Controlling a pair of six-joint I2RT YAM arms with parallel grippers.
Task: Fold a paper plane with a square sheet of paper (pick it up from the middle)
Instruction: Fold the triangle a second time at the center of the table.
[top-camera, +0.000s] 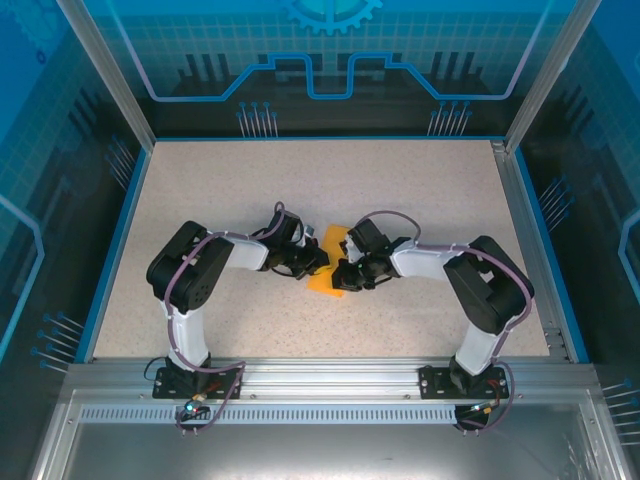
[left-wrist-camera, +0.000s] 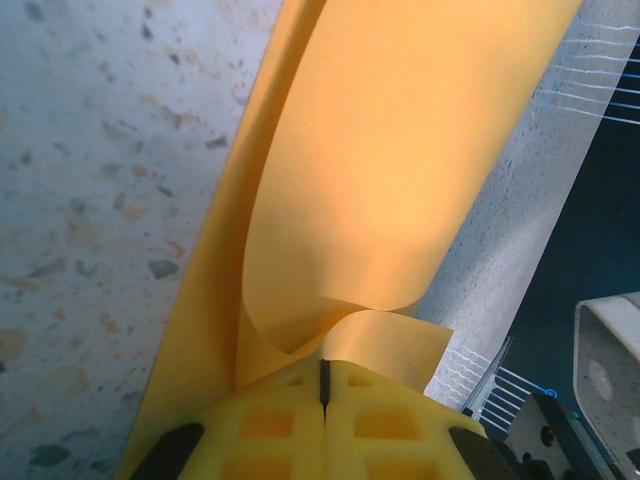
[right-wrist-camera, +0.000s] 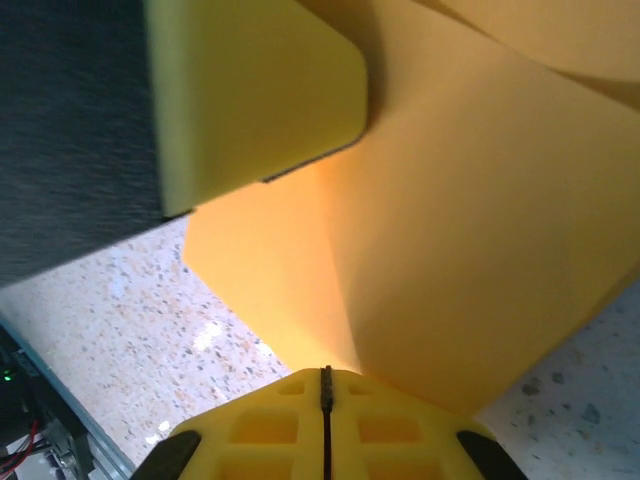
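The orange-yellow sheet of paper (top-camera: 327, 250) lies on the middle of the table under both grippers, bent and partly folded. My left gripper (top-camera: 316, 262) comes in from the left. In its wrist view its yellow fingers (left-wrist-camera: 275, 420) are pressed together on a lower edge of the sheet of paper (left-wrist-camera: 400, 150), which curls upward away from the left gripper (left-wrist-camera: 325, 366). My right gripper (top-camera: 347, 274) comes in from the right. Its wrist view shows the right gripper (right-wrist-camera: 325, 372) shut on the sheet of paper (right-wrist-camera: 470, 230) at a crease, with a finger of the left gripper (right-wrist-camera: 250, 90) close above.
The speckled beige table (top-camera: 230, 190) has a blue rim (top-camera: 110, 250) and clear enclosure walls on three sides. An aluminium rail (top-camera: 320, 378) carrying both arm bases runs along the near edge. Bare tabletop lies all around the grippers.
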